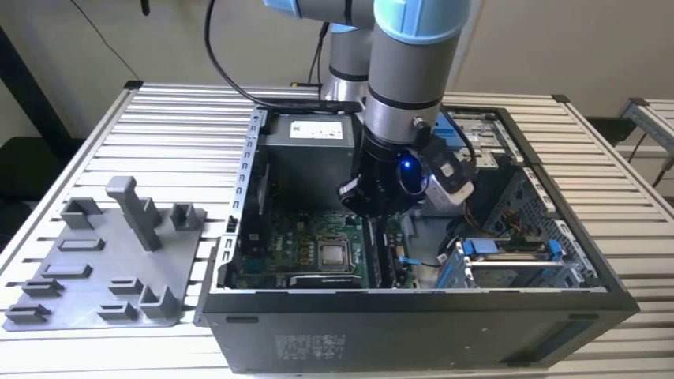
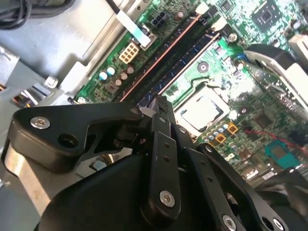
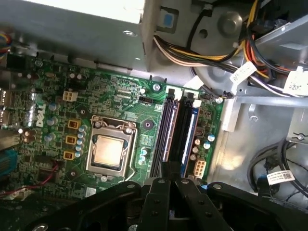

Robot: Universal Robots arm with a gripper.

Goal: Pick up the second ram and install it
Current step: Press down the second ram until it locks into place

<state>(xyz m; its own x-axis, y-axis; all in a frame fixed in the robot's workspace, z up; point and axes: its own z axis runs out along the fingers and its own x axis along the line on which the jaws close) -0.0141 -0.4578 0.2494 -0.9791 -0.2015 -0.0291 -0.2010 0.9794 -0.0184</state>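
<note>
Second ram: seated in slot, at gripper's 12 o'clock
Gripper: fingers pressed together above slots
Risk: half-seated stick, latches unlocked

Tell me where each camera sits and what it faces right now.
Exterior view: off the arm, looking down into the open computer case; shows the arm and gripper.
First wrist view: on the arm, looking past the gripper at the motherboard.
Second wrist view: on the arm, looking past the gripper at the memory slots.
Both wrist views share the processor socket.
</note>
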